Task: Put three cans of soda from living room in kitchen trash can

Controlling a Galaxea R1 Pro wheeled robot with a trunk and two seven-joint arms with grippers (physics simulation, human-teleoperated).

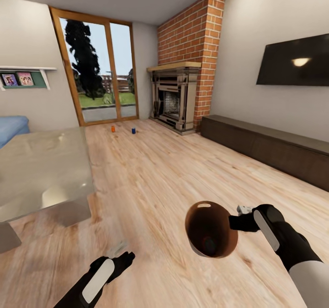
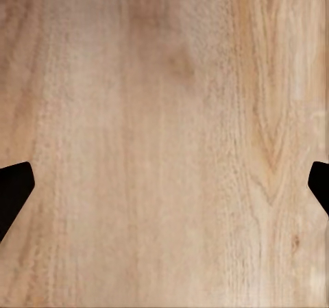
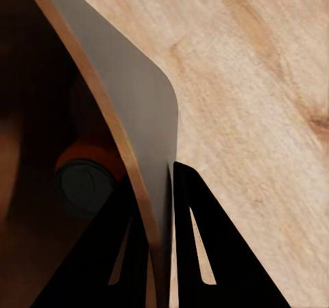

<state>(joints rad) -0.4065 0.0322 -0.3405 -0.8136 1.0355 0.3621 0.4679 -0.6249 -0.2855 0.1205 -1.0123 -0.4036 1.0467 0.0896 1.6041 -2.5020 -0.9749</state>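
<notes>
Two cans, orange [image 1: 113, 128] and blue [image 1: 133, 130], upright on floor [image 1: 164, 171] | reddish can [image 3: 86, 178] inside bin [image 1: 201, 216], grey outside, brown inside | right gripper [image 3: 161, 185] pinching rim | left gripper [image 2: 164, 185] spread

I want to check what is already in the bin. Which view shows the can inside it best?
The right wrist view: it looks into the bin from close by, and a reddish can with a dark top lies at the bottom. The head view shows only a dim reddish spot deep inside. The left wrist view shows floor.
</notes>
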